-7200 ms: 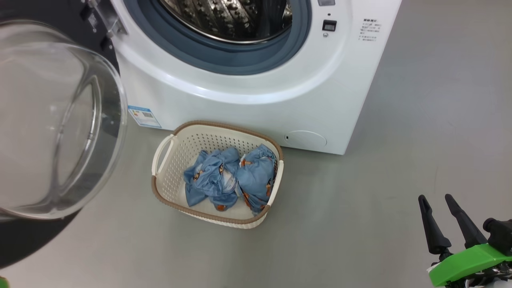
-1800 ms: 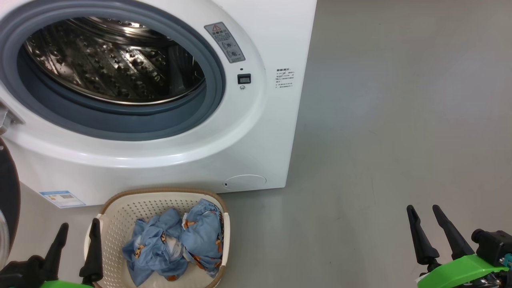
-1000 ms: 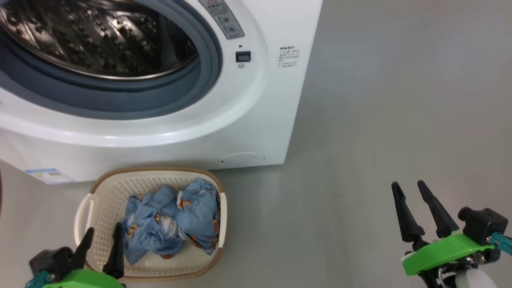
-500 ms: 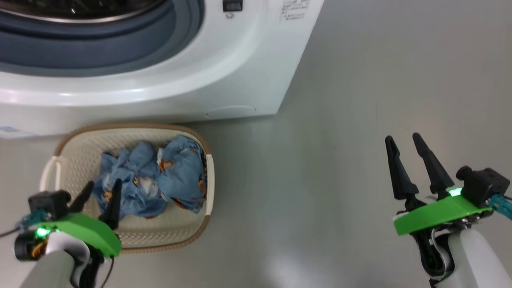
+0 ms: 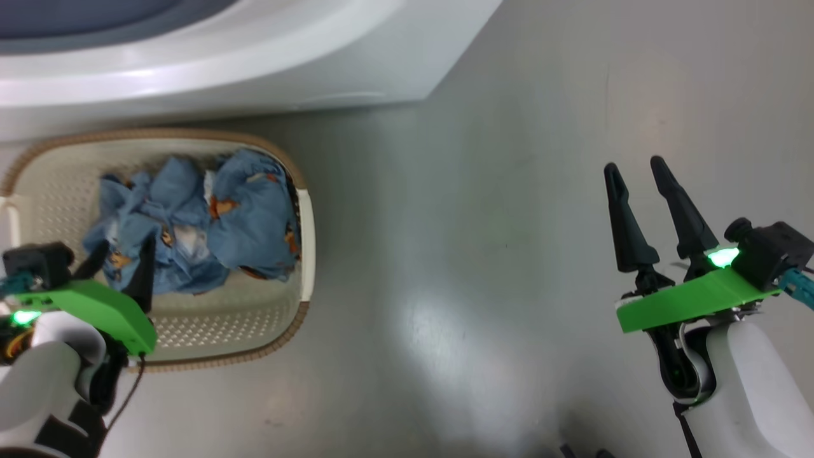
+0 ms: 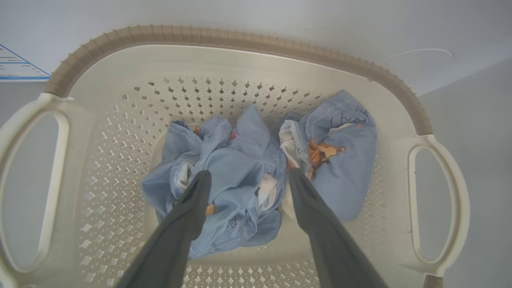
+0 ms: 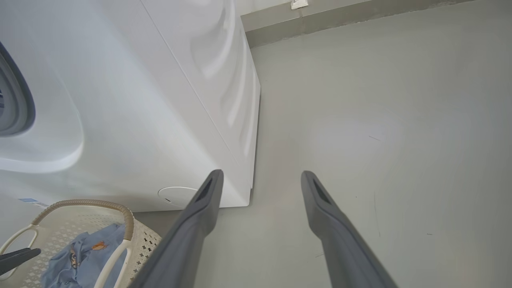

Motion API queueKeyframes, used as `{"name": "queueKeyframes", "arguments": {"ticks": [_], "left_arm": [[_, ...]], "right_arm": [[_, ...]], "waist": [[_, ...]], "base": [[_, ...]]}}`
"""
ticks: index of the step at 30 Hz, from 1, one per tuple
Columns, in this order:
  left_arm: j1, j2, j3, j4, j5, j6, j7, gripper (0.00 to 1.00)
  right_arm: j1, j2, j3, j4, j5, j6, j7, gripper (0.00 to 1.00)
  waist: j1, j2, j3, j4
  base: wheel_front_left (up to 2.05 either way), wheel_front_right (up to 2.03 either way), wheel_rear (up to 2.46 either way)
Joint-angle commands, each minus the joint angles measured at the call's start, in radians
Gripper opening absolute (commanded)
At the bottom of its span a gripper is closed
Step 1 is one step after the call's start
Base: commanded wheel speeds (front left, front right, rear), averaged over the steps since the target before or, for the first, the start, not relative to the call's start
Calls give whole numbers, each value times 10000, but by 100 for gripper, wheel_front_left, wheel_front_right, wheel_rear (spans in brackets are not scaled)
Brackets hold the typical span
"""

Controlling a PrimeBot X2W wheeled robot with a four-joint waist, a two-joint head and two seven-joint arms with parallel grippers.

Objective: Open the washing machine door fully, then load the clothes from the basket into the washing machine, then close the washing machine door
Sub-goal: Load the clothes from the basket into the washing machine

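— Grey floor (image 5: 483,267) all round, smooth, with a soft glare. How does your left hand stand?

— My left gripper (image 6: 249,176) is spread wide and holds nothing. In its wrist view the two fingers (image 6: 182,228) straddle the left bundle of the clothes (image 6: 236,160). The right tip sits at the seam between that bundle and the other. Whether the tips touch the cloth, I cannot tell.

— And around them?

— Both blue bundles lie side by side in the basket (image 6: 240,38), a little right of centre frame, with bare perforated bottom to their left. In the head view the basket is at middle left, and my gripper hangs over its lower left part.

— The washer?

— The washer (image 5: 254,70) runs along the top left of the head view, its white front just behind the basket's brown rim. A strip of grey gasket (image 5: 127,32) shows at the very top. A blue label (image 6: 16,68) sits in the upper left corner of the left wrist view.

— Your right hand?

— My right gripper (image 5: 634,166) is at the right of the head view, also wide and empty, over bare floor, well apart from the basket. In its wrist view the washer's round cover (image 7: 178,196) lies just left of the left finger.
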Motion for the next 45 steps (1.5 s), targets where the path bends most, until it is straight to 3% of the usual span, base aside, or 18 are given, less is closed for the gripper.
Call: {"name": "queueKeyframes", "arguments": {"ticks": [1, 12, 30, 31, 32, 33, 45], "left_arm": [[-136, 541, 102, 80, -141, -15, -65, 100], [-1067, 1157, -1348, 972, -1358, -15, 72, 100], [-1814, 1746, -3333, 438, -3486, -15, 391, 100], [-1844, 1756, -3407, 443, -3609, -15, 432, 84], [-1871, 1769, -3495, 431, -3721, -15, 486, 28], [-1903, 1794, -3598, 437, -3796, -15, 519, 0], [-1906, 1587, -4005, 749, -4722, -15, 108, 0]], "right_arm": [[62, 53, 226, -255, -83, 27, -120, 100], [-243, 220, 579, -462, -132, 27, -120, 100], [-221, 261, 832, -741, -159, 27, -120, 100], [-241, 258, 850, -739, -167, 27, -120, 100], [-258, 255, 866, -738, -172, 27, -120, 100], [-274, 248, 880, -736, -175, 27, -120, 100], [-298, 214, 753, -683, -210, 27, -120, 100]], "waist": [[0, 0, 520, -166], [0, 0, 1222, -487], [0, 0, 1774, -727], [0, 0, 1784, -736], [0, 0, 1787, -744], [0, 0, 1784, -750], [0, 0, 1310, -497]], "base": [[0, 0, 0], [0, 0, 0], [0, 0, 0], [0, 0, 0], [0, 0, 0], [0, 0, 0], [0, 0, 0]]}}
